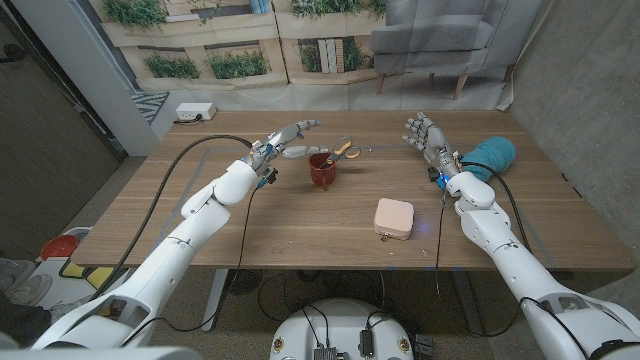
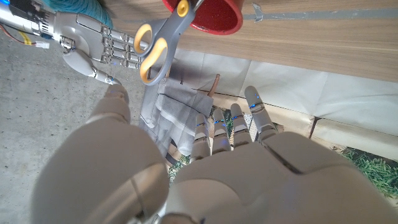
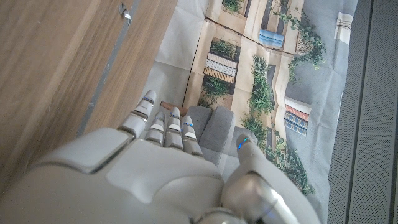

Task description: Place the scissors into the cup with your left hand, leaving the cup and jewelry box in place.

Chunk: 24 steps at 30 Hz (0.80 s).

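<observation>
The scissors (image 1: 343,150) stand in the dark red cup (image 1: 322,170), blades down inside it and yellow handles leaning out over the rim toward the far side. My left hand (image 1: 285,140) hovers just left of the cup with its fingers spread, holding nothing and clear of the scissors. In the left wrist view the scissors (image 2: 158,43) stick out of the cup (image 2: 211,15) beyond my left hand (image 2: 217,162). The pink jewelry box (image 1: 394,218) sits closed, nearer the front edge and right of the cup. My right hand (image 1: 425,135) is raised with its fingers apart and empty.
A teal bundle (image 1: 490,155) lies on the table beside my right wrist. A white power strip (image 1: 195,112) sits on the table's far left corner. A grey armchair (image 1: 440,35) is printed on the backdrop behind the table (image 1: 200,240). A black cable trails along my left arm.
</observation>
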Available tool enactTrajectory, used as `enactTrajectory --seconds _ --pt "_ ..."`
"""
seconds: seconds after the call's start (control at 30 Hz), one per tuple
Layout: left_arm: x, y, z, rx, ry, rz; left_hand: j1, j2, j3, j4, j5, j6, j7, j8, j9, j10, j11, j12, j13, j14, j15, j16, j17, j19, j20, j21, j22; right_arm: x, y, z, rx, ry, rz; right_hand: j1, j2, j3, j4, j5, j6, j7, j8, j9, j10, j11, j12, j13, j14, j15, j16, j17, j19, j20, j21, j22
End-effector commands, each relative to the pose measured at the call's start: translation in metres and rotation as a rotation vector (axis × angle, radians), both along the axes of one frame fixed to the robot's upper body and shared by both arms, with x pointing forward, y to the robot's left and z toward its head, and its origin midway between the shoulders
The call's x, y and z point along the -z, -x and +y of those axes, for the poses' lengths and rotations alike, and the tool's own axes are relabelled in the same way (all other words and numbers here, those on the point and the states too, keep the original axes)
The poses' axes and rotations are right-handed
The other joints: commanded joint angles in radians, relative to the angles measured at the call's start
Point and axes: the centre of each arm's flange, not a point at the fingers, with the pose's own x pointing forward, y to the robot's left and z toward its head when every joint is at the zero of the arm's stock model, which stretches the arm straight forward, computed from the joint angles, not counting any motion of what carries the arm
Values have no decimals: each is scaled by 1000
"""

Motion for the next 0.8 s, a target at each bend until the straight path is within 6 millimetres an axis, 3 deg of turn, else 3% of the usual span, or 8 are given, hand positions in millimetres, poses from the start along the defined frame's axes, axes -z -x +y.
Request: enactTrajectory --seconds 0.03,0.43,0.8 --pt "-5 4 6 21 36 -16 -14 2 -7 4 4 -17 0 3 -3 -12 -1 3 -1 -18 4 -16 -11 -405 6 -12 1 -2 3 3 9 19 -3 -7 -1 2 -2 2 -5 2 4 3 7 1 -1 2 4 0 1 2 7 -3 0 5" --pt "-12 5 10 54 88 -47 -69 10 -33 19 9 -107 -22 -5 -34 -104 19 -10 -24 -61 29 -74 -84 -412 6 -79 2 -8 10 -2 43 43 -5 -8 -3 1 -3 2 -1 1 5 3 8 1 -1 2 5 1 1 2 8 -2 0 5" --pt "-23 1 15 78 96 -70 -100 15 -47 28 12 -149 -35 -4 -49 -152 17 -17 -42 -89 41 -99 -116 -426 7 -114 3 -6 15 -4 87 68 21 -10 -6 -1 -3 3 0 1 5 3 10 3 0 2 6 0 1 2 8 -1 1 5"
